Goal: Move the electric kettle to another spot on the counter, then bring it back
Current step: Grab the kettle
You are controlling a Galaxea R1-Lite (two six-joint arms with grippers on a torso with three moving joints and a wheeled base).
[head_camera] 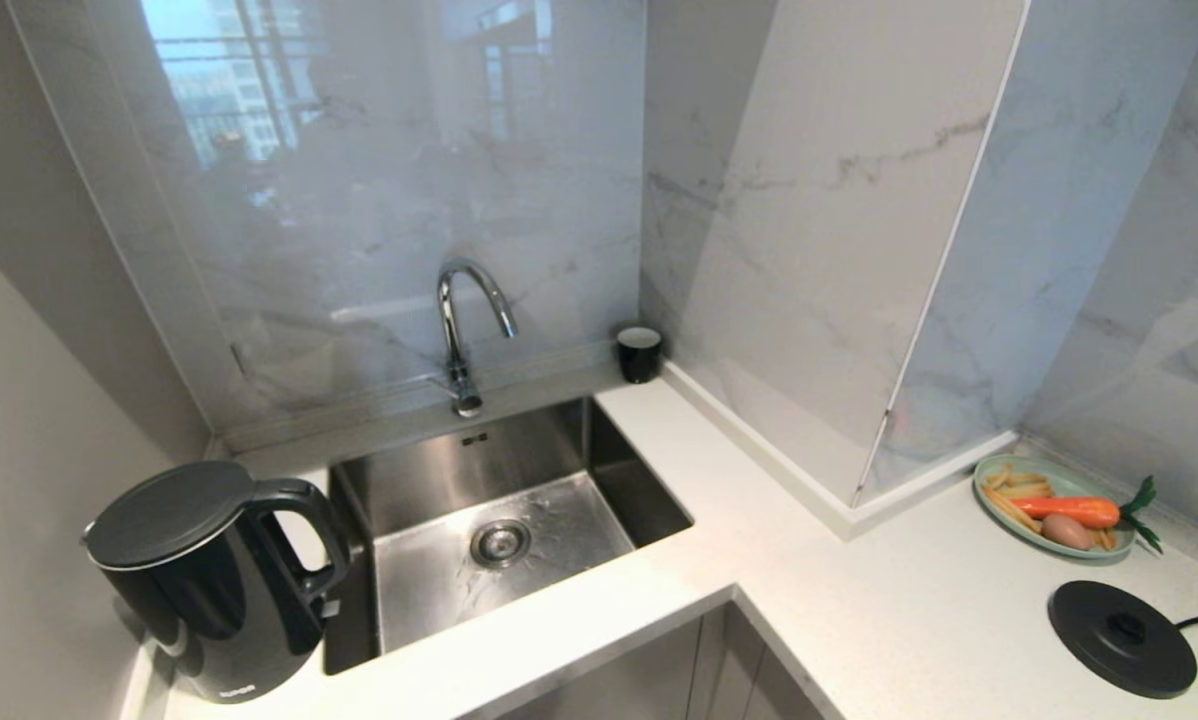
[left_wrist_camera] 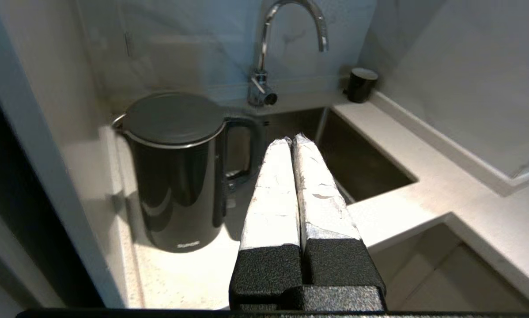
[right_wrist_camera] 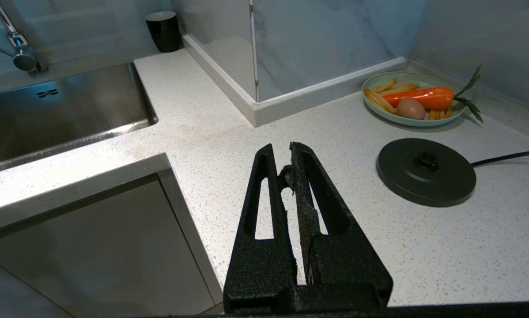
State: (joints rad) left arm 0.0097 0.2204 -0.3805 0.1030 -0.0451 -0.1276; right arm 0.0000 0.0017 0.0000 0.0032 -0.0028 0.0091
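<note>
**Kettle standing left of sink, both tools clenched**

I am seeing the electric kettle standing upright on the counter by the left wall, beside the sink, handle facing the basin. My left tool is hovering near it, clenched and empty. My right tool is hanging clenched above the counter near the base disc.

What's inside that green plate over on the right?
The green plate holds an orange carrot with green leaves, a brownish egg and pale fries. Whatever lies under the carrot and egg is covered.
</note>
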